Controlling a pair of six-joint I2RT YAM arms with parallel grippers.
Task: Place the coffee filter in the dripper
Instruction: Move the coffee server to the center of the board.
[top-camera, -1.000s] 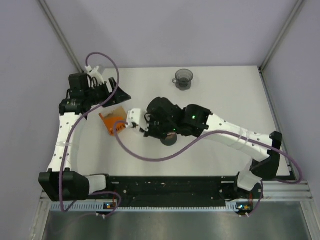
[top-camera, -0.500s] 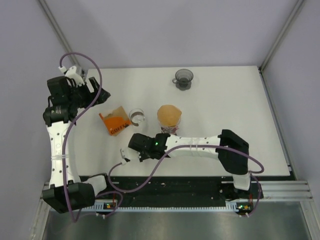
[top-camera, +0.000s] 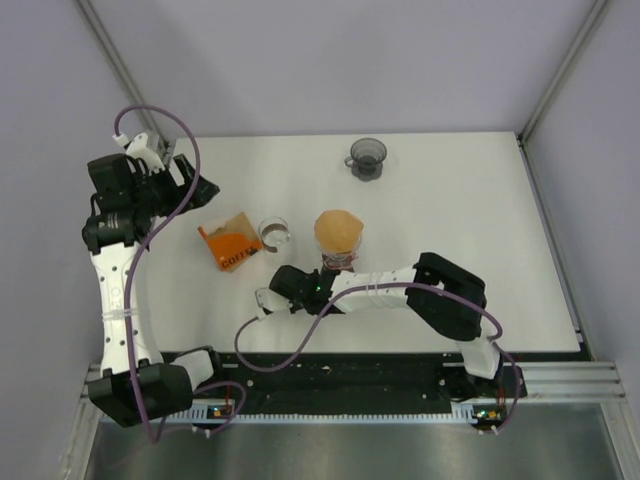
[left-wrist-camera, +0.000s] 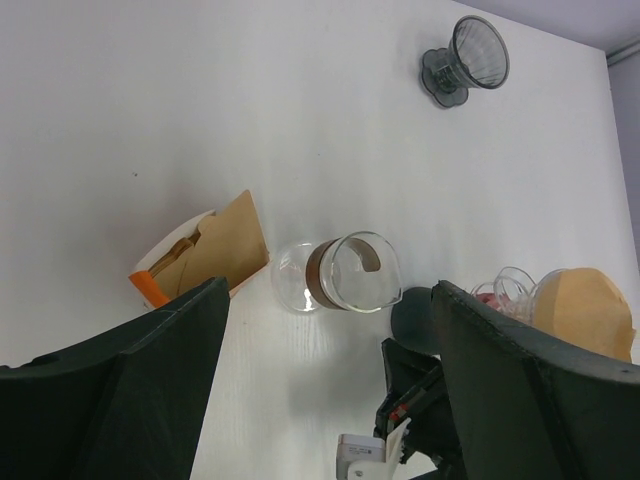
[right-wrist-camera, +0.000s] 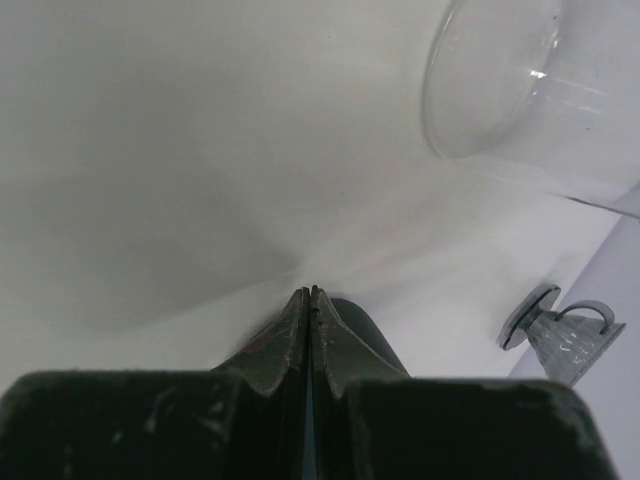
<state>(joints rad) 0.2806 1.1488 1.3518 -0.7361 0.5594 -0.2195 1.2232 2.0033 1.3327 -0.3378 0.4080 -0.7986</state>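
The brown paper coffee filter (top-camera: 338, 230) sits mouth-up in a clear glass dripper (top-camera: 340, 258) with red beneath it, mid-table. The left wrist view shows the filter (left-wrist-camera: 585, 308) at its right edge. My right gripper (top-camera: 287, 272) is low over the table, near-left of the dripper. It is shut (right-wrist-camera: 308, 292) with nothing between its fingers. My left gripper (top-camera: 195, 185) is raised at the far left. It hangs wide open (left-wrist-camera: 328, 300) and empty, high above the table.
An orange box of filters (top-camera: 230, 243) lies left of a clear glass carafe (top-camera: 272, 232) with a brown collar. A dark grey cone cup with a handle (top-camera: 367, 155) stands at the back. A dark round patch (left-wrist-camera: 415, 318) shows beside the right gripper.
The right arm drew back from over the dripper toward the near edge, uncovering the filter seated in it. The left arm lifted and swung left, away from the orange box.
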